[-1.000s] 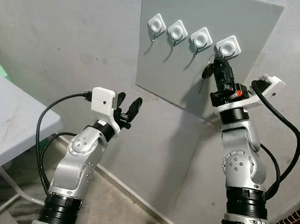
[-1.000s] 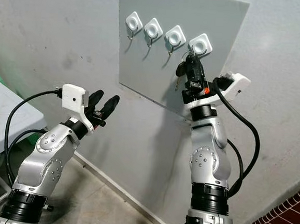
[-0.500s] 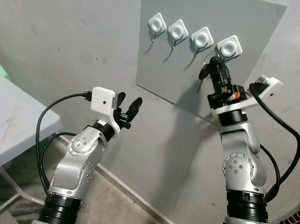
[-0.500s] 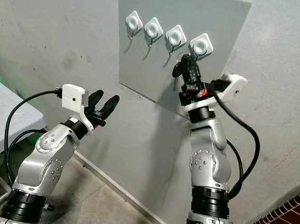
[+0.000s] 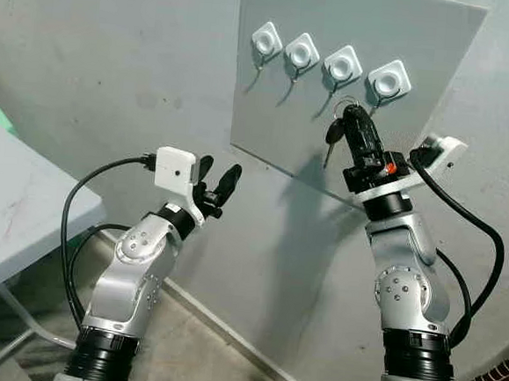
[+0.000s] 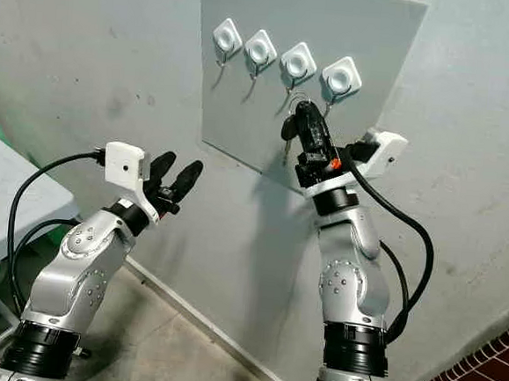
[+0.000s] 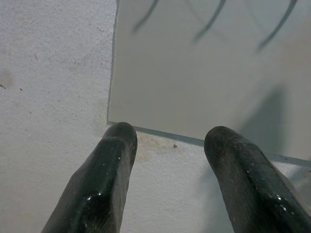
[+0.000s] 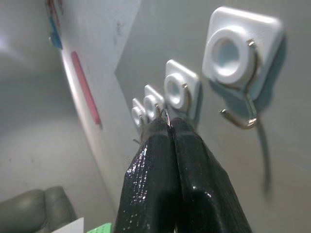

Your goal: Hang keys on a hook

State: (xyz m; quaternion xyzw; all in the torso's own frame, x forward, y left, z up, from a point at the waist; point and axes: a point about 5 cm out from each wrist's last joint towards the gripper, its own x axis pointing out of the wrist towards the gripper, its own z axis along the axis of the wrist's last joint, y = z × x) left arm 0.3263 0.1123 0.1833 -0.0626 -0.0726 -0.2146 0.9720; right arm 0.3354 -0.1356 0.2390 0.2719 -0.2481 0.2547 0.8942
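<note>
My right tool (image 5: 350,119), pressed together on the keys (image 5: 333,131), has drifted left from the rightmost hook (image 5: 388,81) to below the third hook (image 5: 341,67). Releasing here drops them, unhooked. My left tool (image 5: 217,186) hangs spread, idle.

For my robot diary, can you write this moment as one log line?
right gripper: shut on keys, below hooks | left gripper: open, idle | keys: not hung

Wall (image 5: 98,46): rough matt plaster. Board (image 5: 425,45): smooth matt grey sheet. Hooks (image 8: 238,92): glossy white plastic mounts, bright metal wire. End effector fingers (image 7: 102,189): glossy black, smooth.
</note>
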